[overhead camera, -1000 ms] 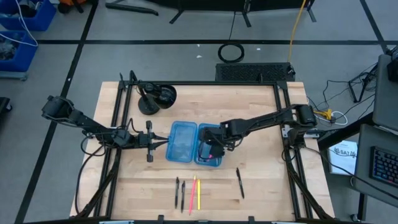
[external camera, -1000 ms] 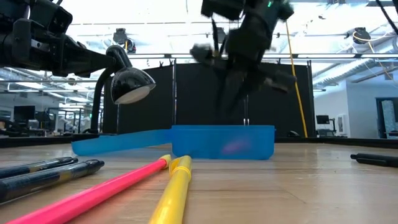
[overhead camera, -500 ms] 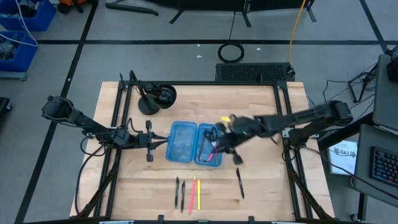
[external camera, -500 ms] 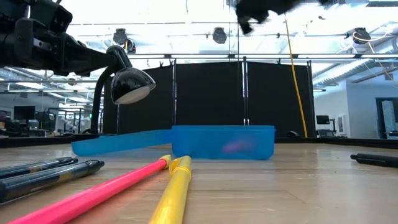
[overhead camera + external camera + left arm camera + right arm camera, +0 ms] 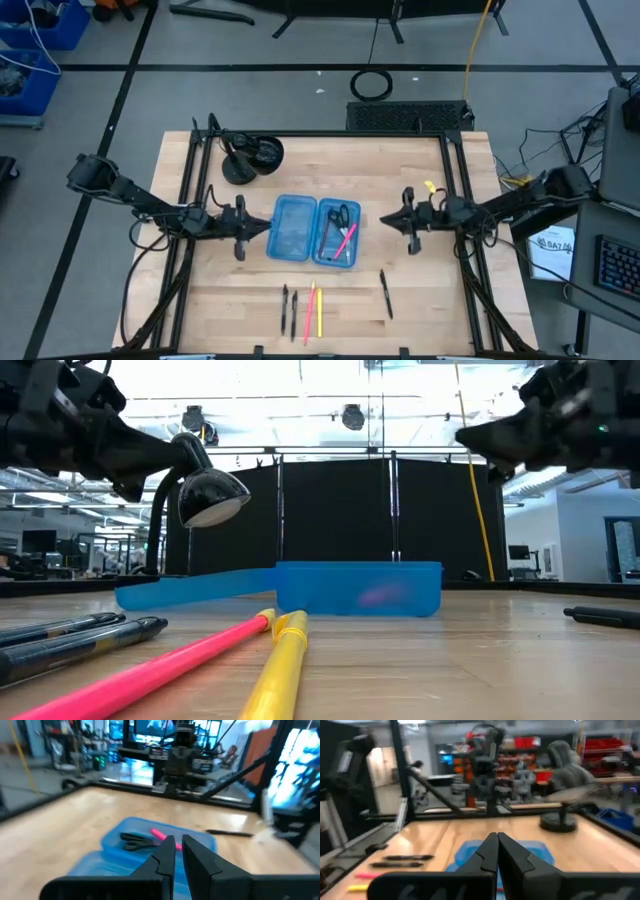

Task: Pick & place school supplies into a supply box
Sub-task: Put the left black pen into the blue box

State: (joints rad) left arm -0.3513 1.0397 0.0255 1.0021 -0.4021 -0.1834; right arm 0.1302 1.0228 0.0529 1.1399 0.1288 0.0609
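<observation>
So here we're looking down at the worktop (image 5: 420,290) with the supply box (image 5: 315,230) lying open in the middle, both blue halves flat side by side. The right half is holding the scissors (image 5: 339,215) and a pink pen (image 5: 345,240); the left half looks bare to us.

Our left end effector (image 5: 268,226) is hanging just at the box's left edge, fingers narrowed to a thin slit with nothing between them. Our right end effector (image 5: 384,220) is sitting off to the right of the box, clear of it, pointing back toward it, fingers pinched together and carrying nothing.

The rest of the school supplies are lying along the near edge: two black pens (image 5: 289,308), a pink pen (image 5: 311,299) and a yellow pen (image 5: 319,310) in a row, plus one more black pen (image 5: 385,293) a bit apart on the right. A black round stand thing (image 5: 252,157) is parked at the far left corner.
</observation>
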